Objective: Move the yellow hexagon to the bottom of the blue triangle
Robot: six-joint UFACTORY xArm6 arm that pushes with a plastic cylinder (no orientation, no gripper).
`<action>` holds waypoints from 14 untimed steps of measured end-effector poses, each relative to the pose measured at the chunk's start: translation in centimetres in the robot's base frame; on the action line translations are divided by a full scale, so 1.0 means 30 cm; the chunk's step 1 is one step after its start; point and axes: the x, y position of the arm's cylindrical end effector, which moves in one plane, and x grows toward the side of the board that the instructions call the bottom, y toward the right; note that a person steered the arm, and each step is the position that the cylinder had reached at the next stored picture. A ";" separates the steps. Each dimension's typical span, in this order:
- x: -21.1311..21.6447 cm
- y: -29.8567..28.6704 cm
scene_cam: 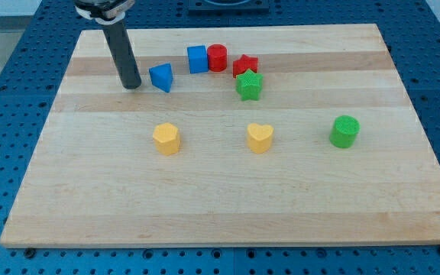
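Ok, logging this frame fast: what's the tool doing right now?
My tip: no jaws, holding nothing, just left of the blue triangle.

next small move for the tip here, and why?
Probably bring my tip down and around to the view's bottom side of the yellow hexagon block. My tip now sits just left of the blue triangle block, well above the hexagon, which lies almost straight below the triangle with a gap between them. From beneath, a short upward push would likely close it.

My tip (131,85) is showing as the blunt end of a straight, smooth, dark grey rod; above it a wider black collar with pale rim is peeking in.
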 end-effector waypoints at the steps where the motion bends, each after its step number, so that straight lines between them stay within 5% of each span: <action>1: 0.000 0.027; 2: 0.020 0.021; 4: 0.481 -0.096; 7: 0.424 0.116; 8: 0.616 0.132; 9: 0.604 0.245; 11: 0.375 0.095; 13: 0.471 0.164; 14: 0.374 0.200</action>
